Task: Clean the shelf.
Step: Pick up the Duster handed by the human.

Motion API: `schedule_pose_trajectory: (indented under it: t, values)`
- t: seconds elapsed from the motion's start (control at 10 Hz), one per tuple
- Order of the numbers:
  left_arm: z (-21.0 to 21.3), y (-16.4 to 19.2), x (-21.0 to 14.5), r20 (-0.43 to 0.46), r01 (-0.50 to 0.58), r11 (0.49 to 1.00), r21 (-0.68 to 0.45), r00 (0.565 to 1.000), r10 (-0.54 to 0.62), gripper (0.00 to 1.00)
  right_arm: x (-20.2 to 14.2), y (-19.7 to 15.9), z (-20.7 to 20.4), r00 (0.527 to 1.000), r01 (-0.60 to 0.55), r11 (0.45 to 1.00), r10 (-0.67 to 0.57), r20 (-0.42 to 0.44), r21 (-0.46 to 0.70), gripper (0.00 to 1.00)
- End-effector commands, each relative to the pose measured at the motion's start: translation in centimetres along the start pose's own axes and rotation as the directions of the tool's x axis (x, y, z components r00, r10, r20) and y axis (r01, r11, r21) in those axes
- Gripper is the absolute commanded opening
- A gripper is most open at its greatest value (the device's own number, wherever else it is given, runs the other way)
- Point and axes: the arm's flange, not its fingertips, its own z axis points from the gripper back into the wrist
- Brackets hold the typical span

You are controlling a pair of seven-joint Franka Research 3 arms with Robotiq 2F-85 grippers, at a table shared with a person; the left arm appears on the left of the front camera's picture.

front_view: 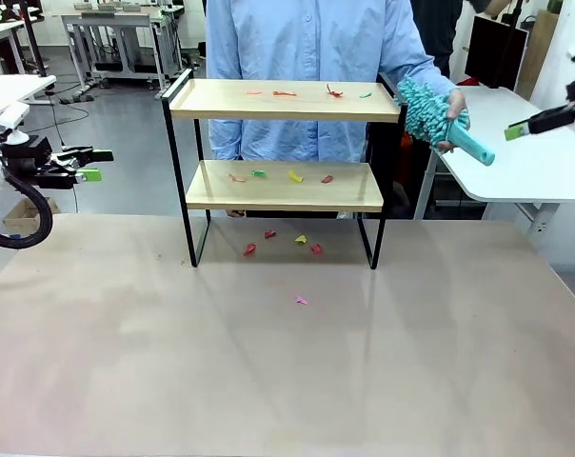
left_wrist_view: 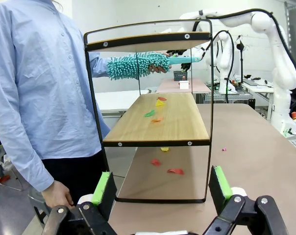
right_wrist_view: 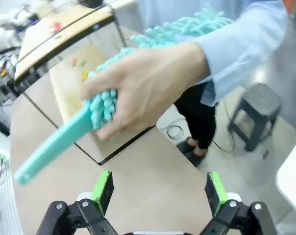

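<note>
The duster (front_view: 423,112) points its handle right toward the nearer right jaws; both pairs stand wide open, empty.

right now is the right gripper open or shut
Open. In the right wrist view the right gripper has its green pads spread wide with nothing between them; the teal duster sits in the person's hand.

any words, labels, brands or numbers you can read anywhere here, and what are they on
No text can be read in any view.
The shelf, teal duster and paper scraps carry no visible print.
A small white card and a dark box stand on a far table. Any marking on them is too small to read.
</note>
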Motion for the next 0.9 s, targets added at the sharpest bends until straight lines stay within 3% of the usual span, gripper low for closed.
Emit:
schedule_pose_trajectory:
  t: [0.0,0.3,0.4,0.5,0.8]
  values:
    - [0.0,0.0,0.1,-0.006,0.003,1.0,0.003,1.0,-0.003,1.0,2.1,4.4,-0.7,0.977,0.168,0.973,-0.185,-0.102,-0.157,1.0]
    - [0.0,0.0,0.1,-0.006,0.003,1.0,0.003,1.0,-0.003,1.0,4.8,8.1,0.0,0.952,0.217,0.907,-0.279,-0.13,-0.361,1.0]
    - [0.0,0.0,0.1,-0.006,0.003,1.0,0.003,1.0,-0.003,1.0,4.7,7.7,-0.1,0.983,0.181,0.967,-0.181,0.021,-0.177,1.0]
    - [0.0,0.0,0.1,-0.006,0.003,1.0,0.003,1.0,-0.003,1.0,5.2,6.5,0.6,0.968,0.184,0.928,-0.228,-0.103,-0.325,1.0]
    - [0.0,0.0,0.1,-0.006,0.003,1.0,0.003,1.0,-0.003,1.0,5.3,7.2,0.3,0.969,0.201,0.931,-0.236,-0.08,-0.305,1.0]
